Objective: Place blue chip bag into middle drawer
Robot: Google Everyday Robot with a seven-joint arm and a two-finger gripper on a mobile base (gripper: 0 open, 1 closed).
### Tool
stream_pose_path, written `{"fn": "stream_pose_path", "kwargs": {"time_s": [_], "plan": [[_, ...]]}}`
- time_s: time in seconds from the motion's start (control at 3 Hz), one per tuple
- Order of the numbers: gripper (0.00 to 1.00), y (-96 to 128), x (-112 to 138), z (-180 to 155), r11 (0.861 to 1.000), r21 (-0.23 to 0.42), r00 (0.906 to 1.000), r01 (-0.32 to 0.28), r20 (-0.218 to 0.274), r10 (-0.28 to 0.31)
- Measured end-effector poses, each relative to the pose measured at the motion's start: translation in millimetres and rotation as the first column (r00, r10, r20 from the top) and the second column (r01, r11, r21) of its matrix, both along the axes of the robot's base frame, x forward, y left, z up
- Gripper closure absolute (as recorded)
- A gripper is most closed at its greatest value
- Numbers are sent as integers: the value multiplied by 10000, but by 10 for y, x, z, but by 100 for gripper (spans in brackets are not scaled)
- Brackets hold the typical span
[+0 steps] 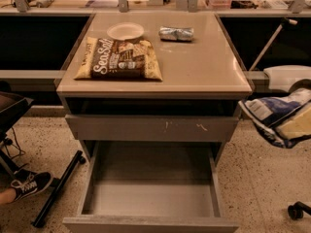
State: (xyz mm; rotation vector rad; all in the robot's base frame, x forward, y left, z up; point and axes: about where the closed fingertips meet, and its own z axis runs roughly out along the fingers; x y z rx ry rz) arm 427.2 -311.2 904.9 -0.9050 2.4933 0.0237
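Watching the feed from my desk right now, and here's what I'm seeing. The gripper [289,84] is sitting way over at the right edge of the view, beside the cabinet [204,67] and a bit below its top. The blue chip bag [279,118] is hanging right under it, up off the speckled floor [262,178], so I'm reading the gripper as clamped onto the bag. The fingers themselves are hiding behind the crinkled foil, though. The bag is tilting with its white label patches facing me, and its left corner is nearly reaching the cabinet's side.

The middle drawer [150,198] is standing pulled out toward the camera at the bottom of the cabinet, showing a smooth grey floor with nothing lying in it. Its plain front is running along the bottom edge of the view. The bag is hanging off to the right of it and higher up, not over the opening.

Above the open drawer, the scratched drawer front [150,127] is sitting closed. On the cabinet top, the Sea Salt bag [119,58] is lying flat at the left, with a small white plate [125,31] just behind it and a silver foil packet [176,33] off to the plate's right. Down at the lower left, somebody's sneaker [31,184] is poking in next to a black pole [56,191] lying on the floor.
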Motion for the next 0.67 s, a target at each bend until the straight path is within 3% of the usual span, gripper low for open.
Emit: {"fn": "stream_pose_path", "kwargs": {"time_s": [0.33,0.67], "plan": [[100,175,96,-983,9929,494,9939,1086,-245,-1075],[100,176,96,-984,9929,494,9940,1081,-244,-1070]]}}
